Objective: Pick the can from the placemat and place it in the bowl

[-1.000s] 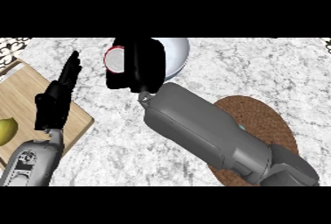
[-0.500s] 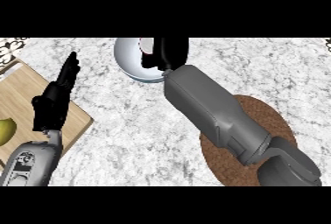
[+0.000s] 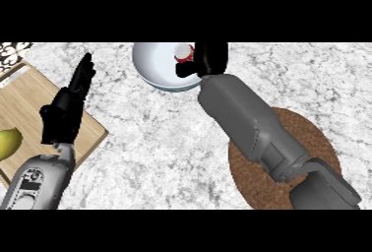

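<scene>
At the far left a wooden cutting board [image 3: 29,106] carries a yellow-green fruit [image 3: 9,142] at its edge, and the left hand [image 3: 65,108] rests beside it with fingers straight and pointing up, holding nothing. Further right, the white bowl [image 3: 156,66] sits at the counter's far side, and the red-and-white can [image 3: 184,53] shows inside its rim, close to the middle. The right hand [image 3: 209,59] is over that same rim, its fingers curled toward the can; whether they actually pinch it or have let go is hard to tell, since the hand hides most of it. The brown round placemat [image 3: 251,182] lies under the right forearm, with no can on it. The risk, as I judge it, lies in the release: the can sits near the bowl's middle, but opening the fingers with it tilted could let it tip against the rim, and lifting the hand away carelessly could catch the rim and shift the bowl.
</scene>
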Robot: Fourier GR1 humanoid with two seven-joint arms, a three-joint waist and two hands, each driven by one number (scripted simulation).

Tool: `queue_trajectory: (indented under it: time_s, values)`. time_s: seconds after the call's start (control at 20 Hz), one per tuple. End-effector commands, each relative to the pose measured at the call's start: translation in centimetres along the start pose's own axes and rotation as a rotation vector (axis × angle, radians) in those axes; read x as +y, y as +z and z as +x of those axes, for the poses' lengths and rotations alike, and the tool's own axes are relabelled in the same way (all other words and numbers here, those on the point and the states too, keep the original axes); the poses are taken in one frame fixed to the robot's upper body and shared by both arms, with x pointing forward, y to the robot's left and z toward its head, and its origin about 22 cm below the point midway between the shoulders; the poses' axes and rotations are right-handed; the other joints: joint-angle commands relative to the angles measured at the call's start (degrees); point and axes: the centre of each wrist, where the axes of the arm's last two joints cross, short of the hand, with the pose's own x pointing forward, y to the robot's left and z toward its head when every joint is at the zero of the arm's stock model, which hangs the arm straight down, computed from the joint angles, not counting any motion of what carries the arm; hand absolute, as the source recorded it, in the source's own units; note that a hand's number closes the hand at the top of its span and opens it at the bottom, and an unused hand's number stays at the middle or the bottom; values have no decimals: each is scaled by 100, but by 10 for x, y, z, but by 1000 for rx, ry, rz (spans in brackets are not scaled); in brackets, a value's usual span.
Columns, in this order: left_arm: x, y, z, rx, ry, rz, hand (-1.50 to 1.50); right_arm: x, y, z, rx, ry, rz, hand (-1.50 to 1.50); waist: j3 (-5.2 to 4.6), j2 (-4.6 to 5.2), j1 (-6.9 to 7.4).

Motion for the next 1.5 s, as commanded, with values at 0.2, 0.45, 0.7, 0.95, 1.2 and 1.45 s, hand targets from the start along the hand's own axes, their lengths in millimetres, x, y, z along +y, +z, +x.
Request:
queue_trajectory:
  time_s: [0.2, 0.45, 0.7, 0.95, 1.2, 1.45]
  values:
    - [8, -2, 0, 1, -11, 2, 0, -7, -7, -15, -69, -220, 52, -150, 6, 15, 31]
    - [9, 2, -7, 14, 7, 24, 0, -23, -23, -30, -69, -324, -21, -150, 0, -40, -87]
    - [0, 8, -5, 27, -7, 33, 0, -22, -23, -55, -46, -459, 26, -150, 1, -130, -266]
    - [21, 22, -21, 64, -17, 68, 0, -35, -29, -78, -53, -561, 83, -150, -4, -215, -411]
    - [34, 18, -12, 83, -22, 96, 0, -36, -15, -110, -119, -624, 177, -150, -6, -299, -630]
    - [24, 38, -21, 82, -20, 84, 0, -21, 14, -100, -137, -670, 226, -150, -8, -303, -614]
